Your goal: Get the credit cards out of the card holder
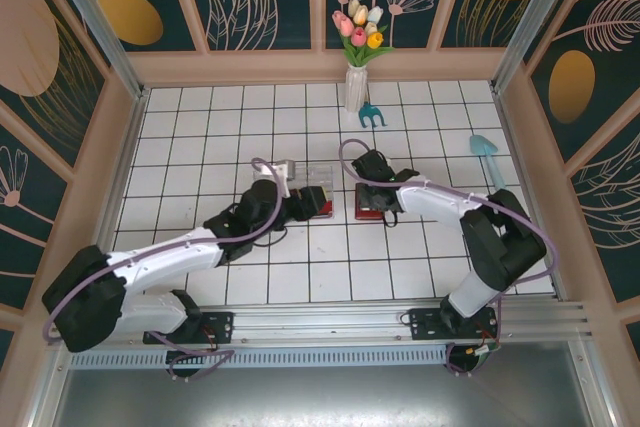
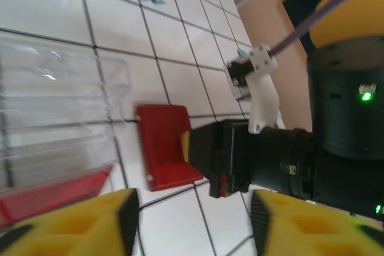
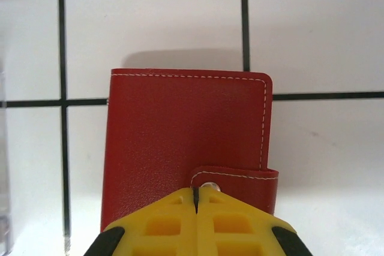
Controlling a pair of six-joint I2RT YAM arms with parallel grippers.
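Red card holder [image 3: 180,130] near clear box [image 2: 54,100]

White tiled floor [image 1: 200,137], dark grout lines, teal floral wall panels [image 1: 260,7], pale wooden frame [image 1: 320,65], aluminium rail [image 1: 330,319] in front

card holder [image 3: 186,142] on table [image 1: 200,127], just right of box [image 1: 318,185], right hand [image 3: 196,192] over it, vase [image 1: 356,87] behind

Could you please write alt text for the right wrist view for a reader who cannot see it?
A closed red card holder lies flat on white tiles, its snap tab fastened at the lower right. The right end effector, yellow fingers pressed together, sits just over that tab.
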